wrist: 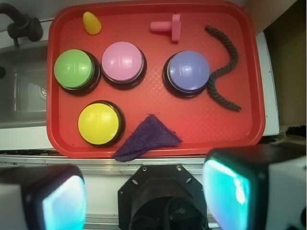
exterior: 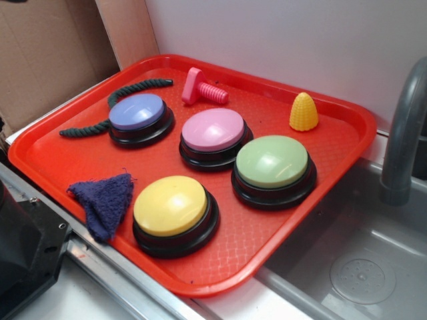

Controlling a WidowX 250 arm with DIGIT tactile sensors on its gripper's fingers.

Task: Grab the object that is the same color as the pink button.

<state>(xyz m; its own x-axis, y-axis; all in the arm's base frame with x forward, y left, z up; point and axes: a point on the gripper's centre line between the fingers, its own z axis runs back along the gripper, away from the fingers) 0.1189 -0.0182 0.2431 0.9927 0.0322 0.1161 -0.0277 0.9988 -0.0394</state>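
A small pink toy bolt lies on its side at the far edge of the red tray; in the wrist view the bolt is at the top middle. The pink button on a black base sits mid-tray, just in front of the bolt, also seen in the wrist view. My gripper is open and empty, high above the robot base, off the tray's near edge, far from the bolt. It does not show in the exterior view.
On the tray: lavender-blue button, green button, yellow button, yellow corn toy, dark rope, purple cloth at the near edge. A sink and grey faucet are to the right.
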